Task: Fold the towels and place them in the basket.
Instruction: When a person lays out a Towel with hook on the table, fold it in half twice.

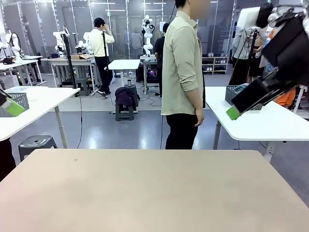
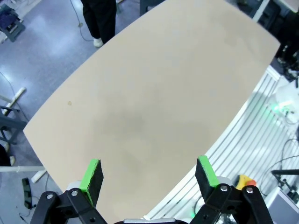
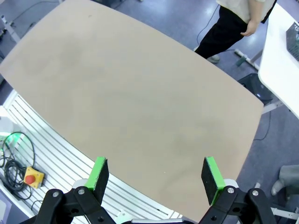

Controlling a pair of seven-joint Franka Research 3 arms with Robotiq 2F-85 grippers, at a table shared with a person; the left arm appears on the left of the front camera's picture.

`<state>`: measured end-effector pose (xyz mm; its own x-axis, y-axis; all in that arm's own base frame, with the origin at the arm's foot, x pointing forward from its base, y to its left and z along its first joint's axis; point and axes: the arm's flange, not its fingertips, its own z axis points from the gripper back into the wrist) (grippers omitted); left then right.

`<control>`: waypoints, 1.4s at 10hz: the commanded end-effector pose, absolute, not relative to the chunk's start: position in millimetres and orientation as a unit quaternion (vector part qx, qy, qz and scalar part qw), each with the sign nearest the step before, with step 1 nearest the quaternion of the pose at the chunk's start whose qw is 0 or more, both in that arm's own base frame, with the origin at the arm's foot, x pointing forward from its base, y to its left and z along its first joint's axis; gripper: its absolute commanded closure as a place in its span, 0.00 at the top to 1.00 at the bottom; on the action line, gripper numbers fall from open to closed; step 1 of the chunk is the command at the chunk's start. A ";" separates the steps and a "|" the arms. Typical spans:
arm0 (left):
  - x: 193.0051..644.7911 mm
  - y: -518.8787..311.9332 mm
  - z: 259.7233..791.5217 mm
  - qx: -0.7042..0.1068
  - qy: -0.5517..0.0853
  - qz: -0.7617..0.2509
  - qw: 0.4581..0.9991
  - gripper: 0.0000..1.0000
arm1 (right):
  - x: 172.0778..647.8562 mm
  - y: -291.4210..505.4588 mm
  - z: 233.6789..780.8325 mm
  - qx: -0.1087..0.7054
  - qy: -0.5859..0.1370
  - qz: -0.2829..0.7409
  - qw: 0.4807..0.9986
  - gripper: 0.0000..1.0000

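The left gripper (image 2: 148, 163) is held high above the beige table (image 1: 145, 193), over its near edge. Its two fingers are spread wide apart with nothing between them, and the tabletop is seen between the green pads (image 2: 92, 173) in its wrist view. The right gripper (image 3: 155, 162) is likewise held high above the near edge, its fingers set wide apart and nothing gripped. In the front view the left gripper's pad (image 1: 12, 107) is seen at the picture's left edge and the right gripper's pad (image 1: 233, 113) at the upper right, both well above the tabletop.

A small dark mark (image 1: 76, 159) is seen on the table near its far left corner. A person (image 1: 181, 72) in a pale green shirt and black trousers is positioned at the far edge, turned sideways. One hand (image 1: 199, 117) is hung at the person's side, well apart from both grippers.

The basket (image 1: 232, 95), of dark grey mesh, is placed on a white table (image 1: 275, 125) behind the person, near that table's left edge, and is partly hidden by the right gripper. A pale blue-grey patch (image 1: 243, 87) is seen at its rim; whether it is a towel cannot be told. A second mesh basket (image 1: 19, 100) is seen on another white table (image 1: 43, 99) at the left, partly hidden behind the left gripper's pad.
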<state>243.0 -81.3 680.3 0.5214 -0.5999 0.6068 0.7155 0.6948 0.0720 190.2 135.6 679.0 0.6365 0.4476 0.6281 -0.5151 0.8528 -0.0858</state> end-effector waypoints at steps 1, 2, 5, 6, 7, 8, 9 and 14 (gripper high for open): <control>245.4 -65.0 719.2 -0.129 -0.295 -0.383 0.866 1.00 | 187.7 114.6 714.4 0.073 -0.328 0.268 0.903 1.00; 245.9 -53.4 737.3 -0.142 -0.295 -0.386 0.862 1.00 | 186.3 106.2 730.6 0.077 -0.335 0.269 0.900 1.00; 235.4 -24.3 795.3 -0.159 -0.303 -0.395 0.853 1.00 | 169.2 85.5 781.5 0.085 -0.348 0.273 0.893 1.00; 233.7 -17.0 806.6 -0.166 -0.303 -0.394 0.852 1.00 | 163.7 78.1 792.7 0.091 -0.355 0.270 0.890 1.00; 231.6 -8.8 813.3 -0.161 -0.307 -0.390 0.853 1.00 | 156.9 72.1 801.7 0.096 -0.367 0.267 0.886 1.00; 226.4 -1.1 818.2 -0.161 -0.310 -0.387 0.853 1.00 | 147.0 68.3 811.5 0.105 -0.383 0.266 0.879 1.00; 222.0 4.8 820.0 -0.160 -0.311 -0.385 0.854 1.00 | 139.0 66.8 817.8 0.105 -0.390 0.264 0.876 1.00; 213.8 17.9 814.0 -0.163 -0.305 -0.382 0.857 1.00 | 127.7 65.6 821.8 0.100 -0.361 0.245 0.894 1.00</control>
<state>218.3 17.0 814.3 0.5391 -0.5348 0.6507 0.7299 0.6822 -0.0440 134.6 66.9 817.6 0.6069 0.3616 0.7078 -0.5095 0.8605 -0.0027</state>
